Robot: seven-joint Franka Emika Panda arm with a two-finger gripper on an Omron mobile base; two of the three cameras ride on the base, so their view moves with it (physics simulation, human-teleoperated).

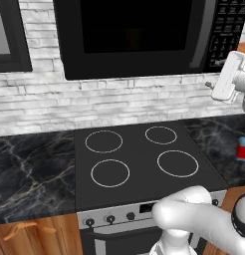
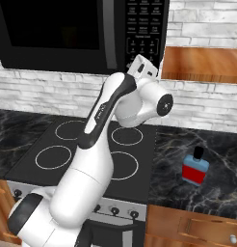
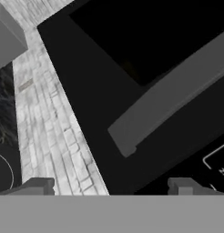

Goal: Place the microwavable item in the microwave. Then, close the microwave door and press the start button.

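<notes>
Handle bar (image 3: 170, 107) of the microwave door (image 3: 109, 54) is seen at twelve o'clock from the gripper (image 3: 114, 186), slanting toward two; jaws are spread, grasping nothing.

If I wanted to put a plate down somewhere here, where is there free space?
The dark marble counter left of the black four-ring cooktop is bare. Right of the cooktop, the counter holds a blue-and-red bottle with a black cap, with free marble around it. It is crowded near the black microwave's keypad, where the arm reaches.

Glossy marble countertop (image 1: 30, 164) (black, veined)
</notes>
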